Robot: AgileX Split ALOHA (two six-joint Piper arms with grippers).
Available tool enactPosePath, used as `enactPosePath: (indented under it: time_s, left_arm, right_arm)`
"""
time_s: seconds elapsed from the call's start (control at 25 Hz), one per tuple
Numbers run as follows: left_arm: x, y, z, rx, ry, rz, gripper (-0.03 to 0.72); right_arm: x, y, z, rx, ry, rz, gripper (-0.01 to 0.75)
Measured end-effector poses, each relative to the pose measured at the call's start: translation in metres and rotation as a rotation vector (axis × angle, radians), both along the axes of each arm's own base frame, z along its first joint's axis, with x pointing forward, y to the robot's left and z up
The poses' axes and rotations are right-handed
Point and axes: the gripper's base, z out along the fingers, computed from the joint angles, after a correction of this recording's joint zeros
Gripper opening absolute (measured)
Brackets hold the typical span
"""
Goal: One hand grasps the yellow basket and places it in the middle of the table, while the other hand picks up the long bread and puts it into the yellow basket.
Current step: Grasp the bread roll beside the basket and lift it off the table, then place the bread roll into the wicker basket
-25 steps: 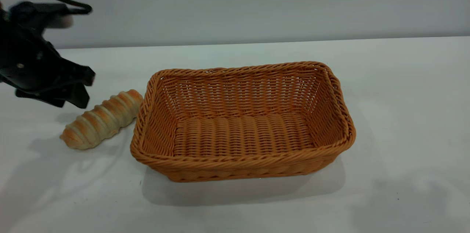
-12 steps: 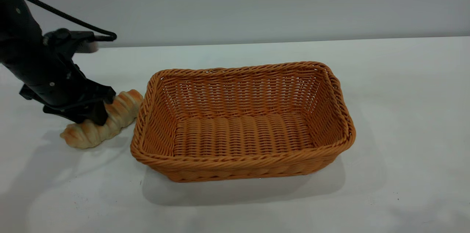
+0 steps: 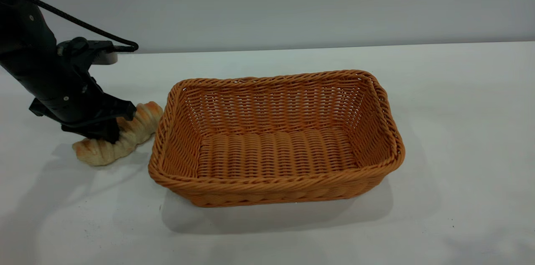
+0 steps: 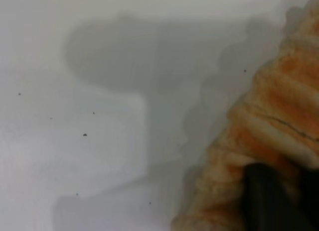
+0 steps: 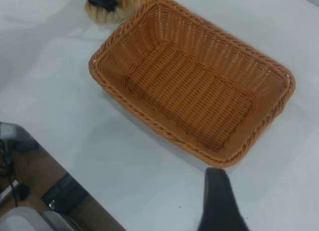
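- Long bread [image 3: 115,141]: ridged loaf, golden crust w/ pale grooves, on desk [image 3: 459,131] beside yellow basket [image 3: 276,139].
- Left hand [image 3: 109,129]: clamped on loaf.
- Right hand [image 5: 219,203]: fingers open.

Hidden, cropped and unreadable parts

The left gripper [image 3: 109,126] covers the middle of the long bread [image 3: 136,125], and whether its fingers press the crust cannot be told; the arm runs off the left edge. In the left wrist view the long bread [image 4: 269,141] is blurred and cut by the edge, with one dark fingertip [image 4: 264,198] over it. The right gripper shows only one finger [image 5: 219,201], cropped. The yellow basket's [image 3: 276,185] near wall hides the table [image 3: 459,131] behind it.
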Motion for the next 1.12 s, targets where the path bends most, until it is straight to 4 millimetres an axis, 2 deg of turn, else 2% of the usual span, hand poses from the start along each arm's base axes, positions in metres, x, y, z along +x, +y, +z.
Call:
enactPosePath:
  time_s: [0.04, 0.16, 0.36, 0.48, 0.6, 0.8, 0.92, 1.04, 1.12]
  left_arm:
    - [0.000, 0.000, 0.004, 0.000, -0.006, -0.004, 0.063]
    - [0.002, -0.001, 0.025, 0.000, -0.043, -0.021, 0.060]
    - [0.004, -0.006, 0.091, -0.013, -0.194, -0.033, 0.060]
    - [-0.001, -0.024, 0.124, -0.039, -0.260, -0.068, 0.060]
    - [-0.010, -0.056, 0.144, -0.074, -0.297, -0.134, 0.059]
    - [-0.033, -0.121, 0.148, -0.103, -0.288, -0.308, 0.059]
    - [-0.046, -0.152, 0.144, -0.113, -0.272, -0.392, 0.059]
    - [-0.055, -0.169, 0.137, -0.115, -0.241, -0.443, 0.059]
    - [-0.058, -0.172, 0.132, -0.112, -0.209, -0.457, 0.059]
  right_arm:
    - [0.000, 0.000, 0.000, 0.000, 0.000, 0.000, 0.522]
    - [0.000, 0.000, 0.000, 0.000, 0.000, 0.000, 0.519]
    - [0.000, 0.000, 0.000, 0.000, -0.001, 0.000, 0.519]
    - [0.000, 0.000, 0.000, 0.000, -0.001, 0.000, 0.519]
    - [0.000, 0.000, 0.000, 0.000, -0.001, 0.000, 0.519]
    - [0.000, 0.000, 0.000, 0.000, 0.000, 0.000, 0.519]
    - [0.000, 0.000, 0.000, 0.000, -0.001, 0.000, 0.519]
    - [-0.003, -0.001, 0.002, 0.003, -0.010, 0.000, 0.519]
    - [-0.006, -0.002, 0.004, 0.006, -0.021, 0.000, 0.519]
